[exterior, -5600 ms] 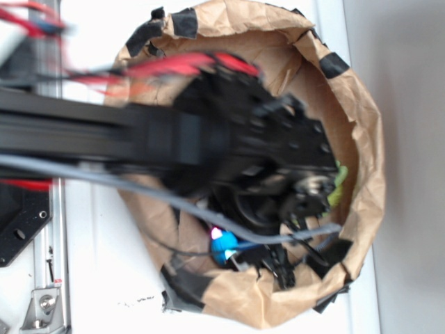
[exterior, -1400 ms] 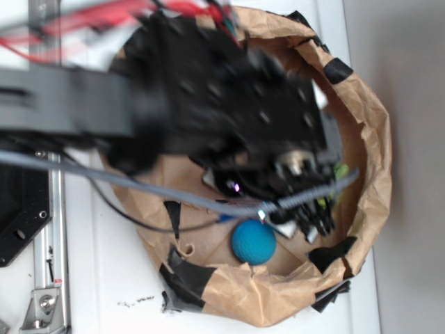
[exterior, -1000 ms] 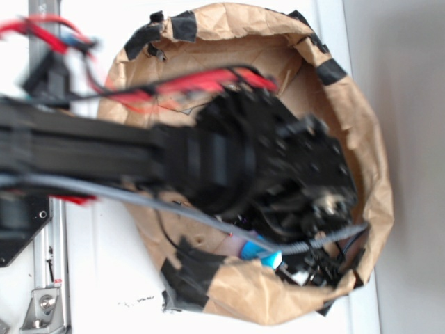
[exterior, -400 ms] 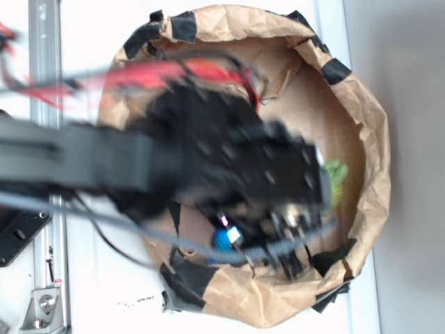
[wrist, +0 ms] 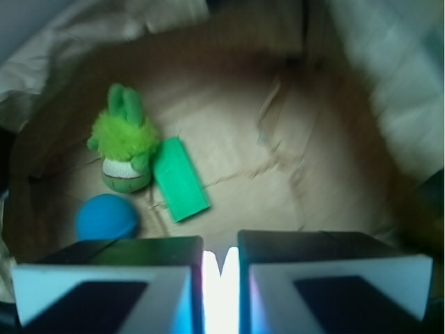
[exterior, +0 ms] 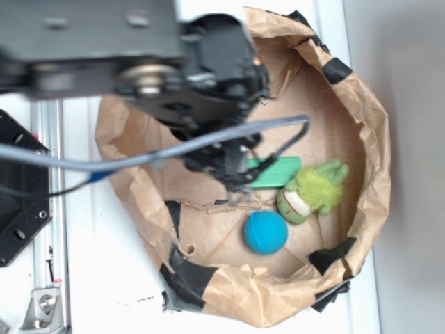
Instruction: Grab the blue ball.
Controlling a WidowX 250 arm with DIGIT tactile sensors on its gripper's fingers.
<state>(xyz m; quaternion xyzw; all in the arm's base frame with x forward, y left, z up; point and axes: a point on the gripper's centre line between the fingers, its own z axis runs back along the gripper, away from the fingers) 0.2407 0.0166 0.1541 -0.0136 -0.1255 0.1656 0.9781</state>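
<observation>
The blue ball (exterior: 265,232) lies free on the floor of the brown paper bag (exterior: 361,125), near its front wall; the wrist view has the ball (wrist: 106,218) at lower left. My gripper (exterior: 235,175) hangs high above the bag's middle, well clear of the ball. In the wrist view the gripper (wrist: 220,261) shows its two fingers almost together, only a thin bright slit between them and nothing held.
A fuzzy green plush toy (exterior: 311,194) sits just right of the ball, and a flat green block (exterior: 274,172) lies beside it. The bag's crumpled, black-taped walls ring all three. A metal rail (exterior: 42,209) runs along the left.
The arm has risen out of the bag and moved up-left. Ball and plush toy, partly hidden under the gripper before, now show in full, and the block, hidden before, shows in part; the ball stays on the floor.
</observation>
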